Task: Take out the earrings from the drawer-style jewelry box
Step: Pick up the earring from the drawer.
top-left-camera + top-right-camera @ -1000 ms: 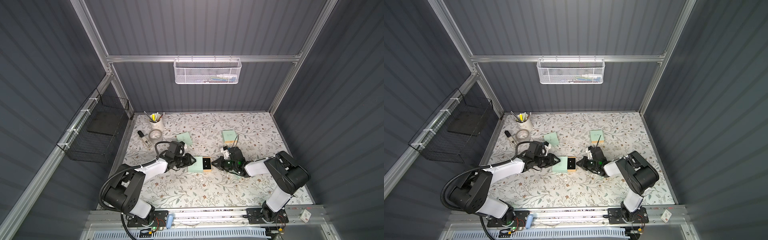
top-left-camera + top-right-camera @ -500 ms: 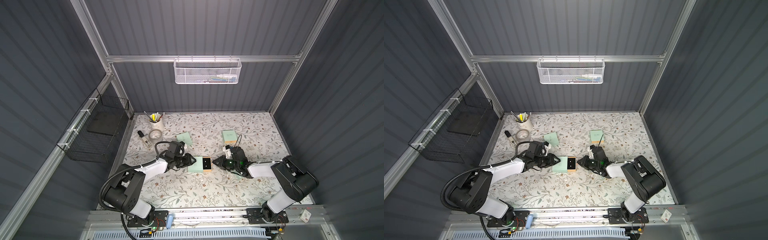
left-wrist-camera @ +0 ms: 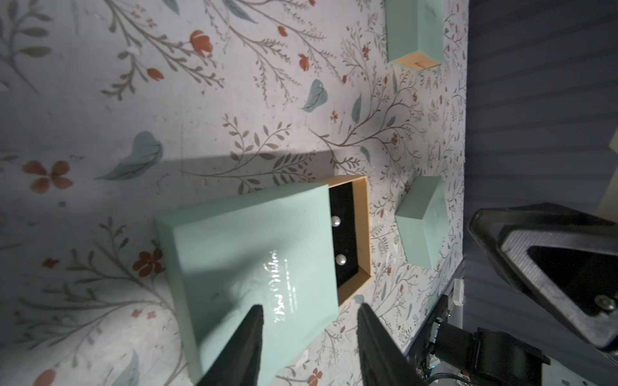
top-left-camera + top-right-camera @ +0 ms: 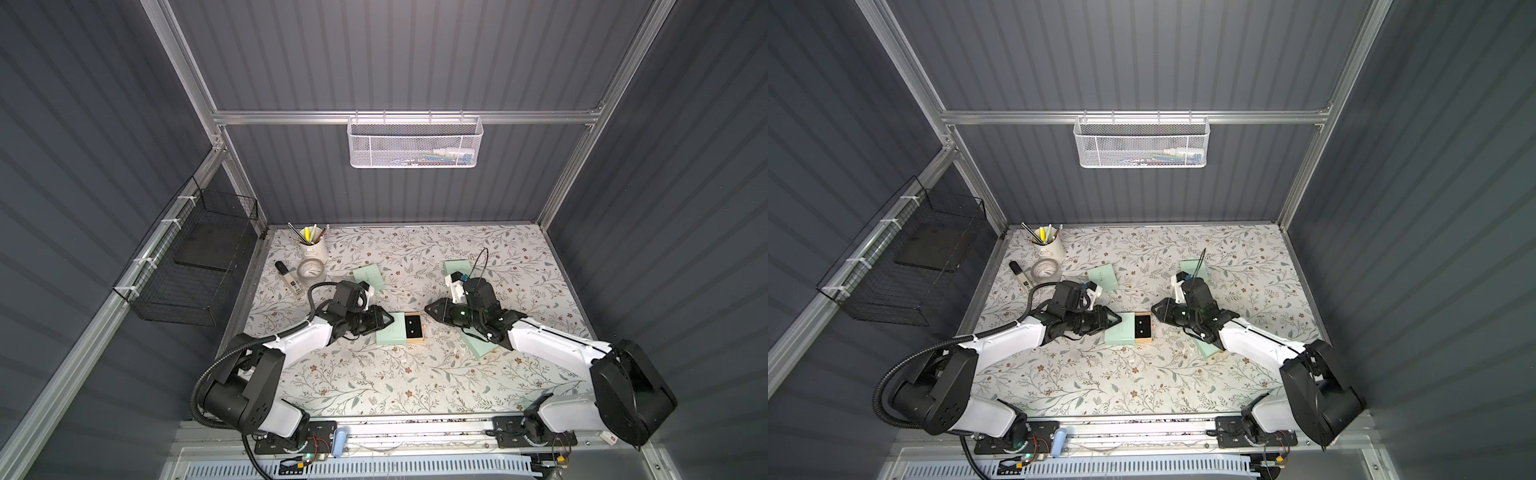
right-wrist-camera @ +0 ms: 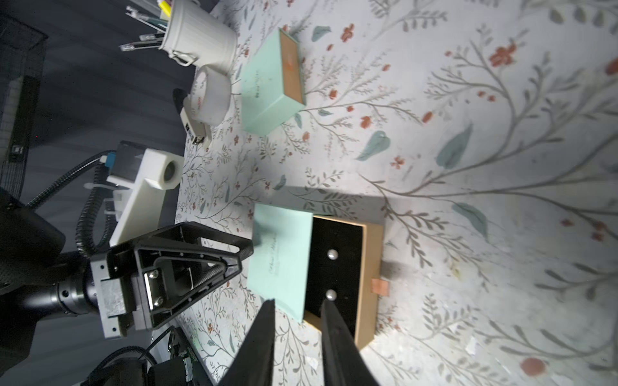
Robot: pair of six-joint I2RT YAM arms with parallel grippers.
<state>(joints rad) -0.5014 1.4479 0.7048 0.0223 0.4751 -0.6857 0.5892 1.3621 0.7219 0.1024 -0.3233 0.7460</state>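
Observation:
The jewelry box (image 4: pixel 392 329) lies mid-table, a mint sleeve (image 3: pixel 254 254) with its tan drawer (image 5: pixel 371 267) slid partway out. On the drawer's black pad sit the earrings (image 5: pixel 331 254), two pale round studs (image 3: pixel 335 220). My left gripper (image 3: pixel 309 320) is open at the sleeve's left end, one finger over the sleeve's top and the other beside it. My right gripper (image 5: pixel 297 310) is open and holds nothing. It hovers off the drawer's back right corner, one fingertip close to a stud. Both grippers face the box in both top views (image 4: pixel 388 320) (image 4: pixel 1154 309).
Other mint boxes lie at the back left (image 4: pixel 370 277), the back right (image 4: pixel 457 266) and under the right arm (image 4: pixel 478 351). A pen cup (image 4: pixel 312 249), tape roll (image 4: pixel 311 270) and marker (image 4: pixel 286 276) stand far left. A copper pull tab (image 5: pixel 380 286) sticks out of the drawer front.
The right gripper's jaws have gone from shut to open, and that arm's elbow has swung outward to the right. The left jaws have spread a little. The box has stayed put.

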